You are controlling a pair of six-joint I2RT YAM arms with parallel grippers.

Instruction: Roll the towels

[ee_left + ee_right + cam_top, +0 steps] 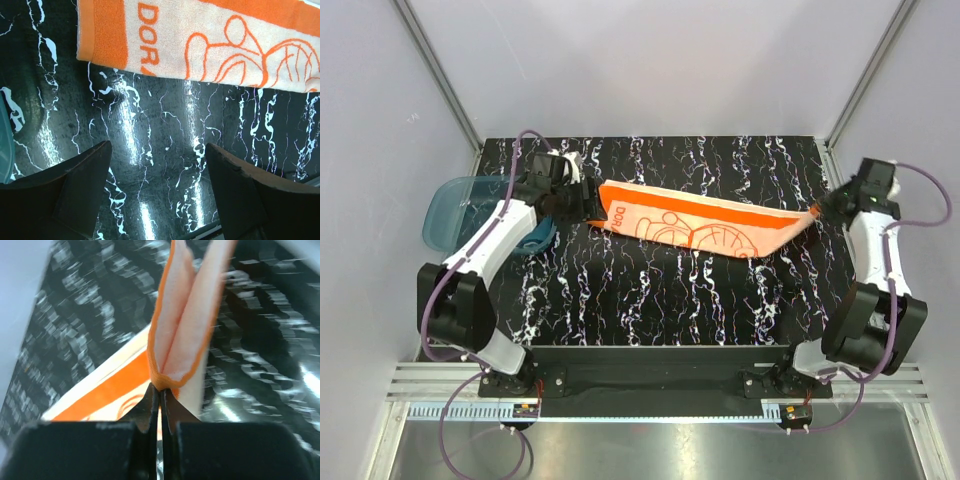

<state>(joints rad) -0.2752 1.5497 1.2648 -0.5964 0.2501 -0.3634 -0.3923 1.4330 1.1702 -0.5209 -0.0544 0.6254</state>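
on the black marbled table [650, 290] we see the orange towel [700, 222] stretched out, printed "dor"; our right gripper [160, 392] pinches its corner, our left gripper [157, 150] gapes empty beside it.

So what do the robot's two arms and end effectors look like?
The left arm and right arm share white shells, black joints and black bases. A purple cable loops along each. The left end effector has dark wedge-shaped fingers; the right end effector has black, blocky ones.

Black fingers [65, 200], white-and-black arms [495, 235], purple cables [444, 440]
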